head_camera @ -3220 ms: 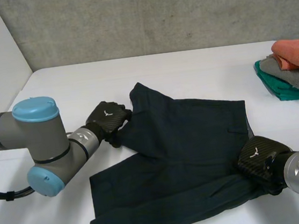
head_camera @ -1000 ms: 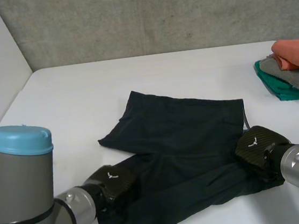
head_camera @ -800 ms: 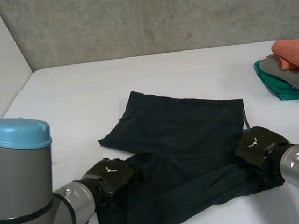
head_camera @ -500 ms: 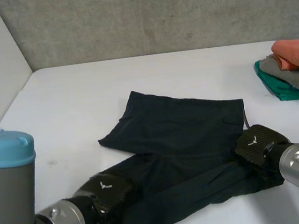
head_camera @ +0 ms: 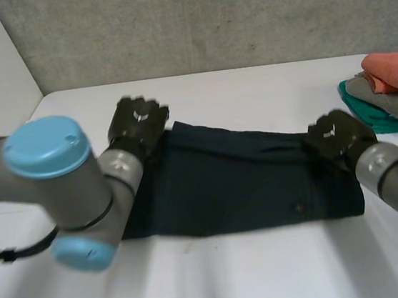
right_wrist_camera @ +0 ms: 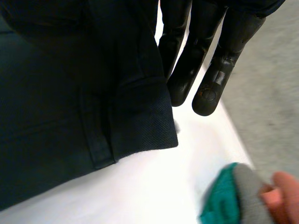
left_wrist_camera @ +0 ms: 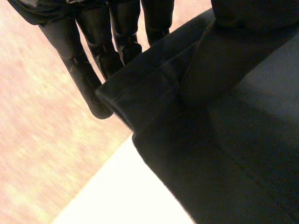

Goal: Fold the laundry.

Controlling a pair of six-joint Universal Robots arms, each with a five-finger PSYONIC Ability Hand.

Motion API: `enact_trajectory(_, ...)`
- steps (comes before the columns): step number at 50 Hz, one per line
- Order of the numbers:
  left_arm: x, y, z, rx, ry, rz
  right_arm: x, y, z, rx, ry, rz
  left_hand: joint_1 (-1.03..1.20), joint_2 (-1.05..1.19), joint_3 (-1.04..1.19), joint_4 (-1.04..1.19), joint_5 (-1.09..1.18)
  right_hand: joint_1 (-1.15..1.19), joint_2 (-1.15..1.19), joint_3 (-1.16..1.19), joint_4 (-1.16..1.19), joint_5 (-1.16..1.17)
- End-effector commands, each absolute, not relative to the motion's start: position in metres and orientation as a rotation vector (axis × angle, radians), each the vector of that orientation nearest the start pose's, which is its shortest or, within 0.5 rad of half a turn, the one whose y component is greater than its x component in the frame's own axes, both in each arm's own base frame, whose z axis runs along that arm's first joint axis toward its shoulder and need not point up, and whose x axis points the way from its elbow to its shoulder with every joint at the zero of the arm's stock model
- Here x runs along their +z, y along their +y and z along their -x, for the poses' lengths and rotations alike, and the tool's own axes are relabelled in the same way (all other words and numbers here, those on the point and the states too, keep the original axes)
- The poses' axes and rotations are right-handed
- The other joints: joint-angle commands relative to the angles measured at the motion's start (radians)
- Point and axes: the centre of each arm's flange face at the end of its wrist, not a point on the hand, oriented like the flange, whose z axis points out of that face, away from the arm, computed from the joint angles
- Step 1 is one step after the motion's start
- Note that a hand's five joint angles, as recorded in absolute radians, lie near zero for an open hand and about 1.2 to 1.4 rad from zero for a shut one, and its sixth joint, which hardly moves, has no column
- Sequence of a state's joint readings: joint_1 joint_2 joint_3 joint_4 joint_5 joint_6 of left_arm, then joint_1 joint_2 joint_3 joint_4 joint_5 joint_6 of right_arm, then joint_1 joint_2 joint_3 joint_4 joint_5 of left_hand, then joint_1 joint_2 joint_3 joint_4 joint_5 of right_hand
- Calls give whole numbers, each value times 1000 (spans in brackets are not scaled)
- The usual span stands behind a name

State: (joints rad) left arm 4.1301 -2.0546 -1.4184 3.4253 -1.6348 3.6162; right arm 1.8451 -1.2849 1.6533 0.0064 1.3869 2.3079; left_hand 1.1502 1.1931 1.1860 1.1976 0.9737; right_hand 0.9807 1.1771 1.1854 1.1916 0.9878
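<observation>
The dark shorts [head_camera: 239, 184] lie across the middle of the white surface [head_camera: 270, 270], folded into a long band running left to right. The left hand [head_camera: 137, 123] is at the band's far left corner. In its wrist view the straight fingers [left_wrist_camera: 86, 79] stand behind a doubled edge of the shorts [left_wrist_camera: 233, 140], which runs up under the thumb, so the hand appears to be grasping the cloth in a pinch. The right hand [head_camera: 336, 137] is at the far right corner. In its wrist view the fingers [right_wrist_camera: 224, 60] are straight, and the corner of the shorts [right_wrist_camera: 70, 116], with its hem and a belt loop, runs up along them on the palm side, apparently pinched there too. A pile [head_camera: 387, 95] of orange, grey and green clothes sits at the far right of the surface, just beyond the right hand.
</observation>
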Motion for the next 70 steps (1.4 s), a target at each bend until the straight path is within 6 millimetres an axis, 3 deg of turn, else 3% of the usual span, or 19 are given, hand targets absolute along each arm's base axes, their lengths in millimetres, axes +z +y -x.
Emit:
enact_trajectory(1, 184, -337, 364, -2245, 1635, -1127, 188, -337, -240, -2160, 2204, 1499, 246, 203, 210, 199, 248, 416, 219, 211, 205, 234)
enact_trajectory(8, 148, -368, 380, -2299, 1583, -1101, 165, -386, -254, -2330, 2121, 1454, 217, 174, 182, 170, 219, 416, 219, 211, 205, 234)
enact_trajectory(9, 144, -370, 382, -2307, 1578, -1107, 157, -396, -257, -2372, 2106, 1438, 133, 90, 97, 85, 135, 187, -9, -18, -24, 5)
enact_trajectory(13, 137, -374, 388, -2361, 1534, -1099, 138, -411, -258, -2397, 2134, 1415, -976, -1019, -1011, -1023, -974, -806, -1003, -1011, -1017, -988)
enact_trajectory(16, 145, -374, 390, -2411, 1489, -1047, 137, -412, -259, -2400, 2157, 1391, -976, -1019, -1011, -1023, -974, -806, -1003, -1011, -1017, -988)
enact_trajectory(19, 164, -366, 388, -2439, 1475, -1016, 151, -403, -261, -2403, 2154, 1314, -976, -1019, -1011, -1023, -974, -806, -1003, -1011, -1017, -988)
enact_trajectory(24, 191, -347, 369, -2460, 1544, -978, 187, -372, -245, -2297, 2203, 1106, -976, -1019, -1011, -1023, -974, -806, -1003, -1011, -1017, -988)
enact_trajectory(27, 191, -337, 363, -2452, 1599, -980, 196, -348, -236, -2107, 2286, 1042, -976, -1019, -1011, -1023, -974, -806, -1003, -1011, -1017, -988)
enact_trajectory(33, 181, -311, 349, -2410, 1747, -998, 176, -327, -214, -1709, 2482, 880, -976, -1019, -1011, -1023, -974, -761, -957, -966, -972, -942)
enact_trajectory(42, 166, -298, 344, -2367, 1823, -1029, 148, -330, -206, -1601, 2527, 824, -976, -1019, -1011, -1023, -974, -676, -872, -880, -887, -857)
enact_trajectory(46, 166, -298, 344, -2366, 1826, -1029, 131, -334, -205, -1563, 2556, 830, -976, -1019, -1011, -1023, -974, -403, -600, -608, -614, -585)
enact_trajectory(48, 166, -299, 344, -2364, 1825, -1028, 129, -336, -204, -1565, 2557, 833, -976, -1019, -1011, -1023, -974, 258, 62, 53, 47, 77)
enact_trajectory(49, 166, -299, 344, -2364, 1825, -1028, 130, -337, -204, -1574, 2555, 830, -976, -1019, -1011, -1023, -974, 414, 218, 209, 203, 232)
enact_trajectory(53, 170, -298, 343, -2373, 1817, -1025, 134, -345, -188, -1654, 2554, 779, -976, -1019, -1011, -1023, -974, 416, 219, 211, 205, 234)
enact_trajectory(56, 176, -296, 342, -2380, 1811, -1021, 161, -345, -177, -1769, 2519, 768, -976, -1019, -1011, -1023, -974, 416, 219, 211, 205, 234)
enact_trajectory(59, 187, -294, 338, -2395, 1799, -1004, 191, -345, -162, -1897, 2505, 831, -976, -1019, -1011, -1023, -974, 416, 219, 211, 205, 234)
enact_trajectory(64, 192, -289, 333, -2389, 1805, -1001, 194, -347, -143, -1914, 2570, 1111, -976, -1019, -1011, -1023, -974, 416, 219, 211, 205, 234)
enact_trajectory(68, 193, -284, 328, -2380, 1816, -1000, 204, -353, -143, -1978, 2541, 1417, -976, -1019, -1011, -1023, -974, 416, 219, 211, 205, 234)
enact_trajectory(70, 192, -281, 327, -2375, 1826, -1005, 210, -355, -156, -2025, 2464, 1565, -976, -1019, -1011, -1023, -974, 416, 219, 211, 205, 234)
